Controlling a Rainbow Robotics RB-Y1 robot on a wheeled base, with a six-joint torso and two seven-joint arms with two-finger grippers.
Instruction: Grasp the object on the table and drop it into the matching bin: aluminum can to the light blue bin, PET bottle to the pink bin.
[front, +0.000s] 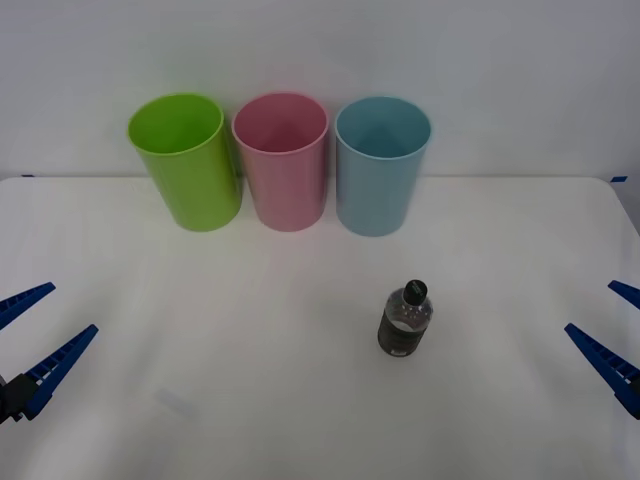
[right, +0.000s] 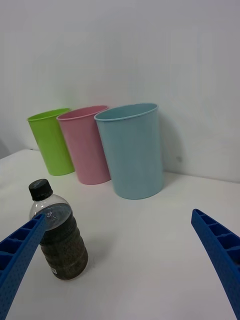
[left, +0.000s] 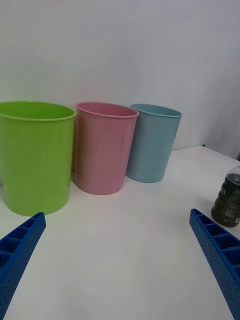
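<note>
We see left end effector (front: 35, 325) at worktop's left edge, fingers spread wide, holding nothing; right end effector (front: 622, 335) at right edge, likewise spread, touching nothing; PET bottle (front: 405, 320) upright on white worktop (front: 250, 350), right of centre, well apart from both; lime green bin (front: 186, 160), pink bin (front: 282, 160), light blue bin (front: 381, 165) in row along far edge; open worktop around bottle.

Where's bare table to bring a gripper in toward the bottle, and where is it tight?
Bare table spreads between the left gripper and the PET bottle, and again between the bottle and the right gripper. A bare strip separates bottle and bins. It's tight at the back: lime green bin, pink bin and light blue bin stand almost touching.
</note>
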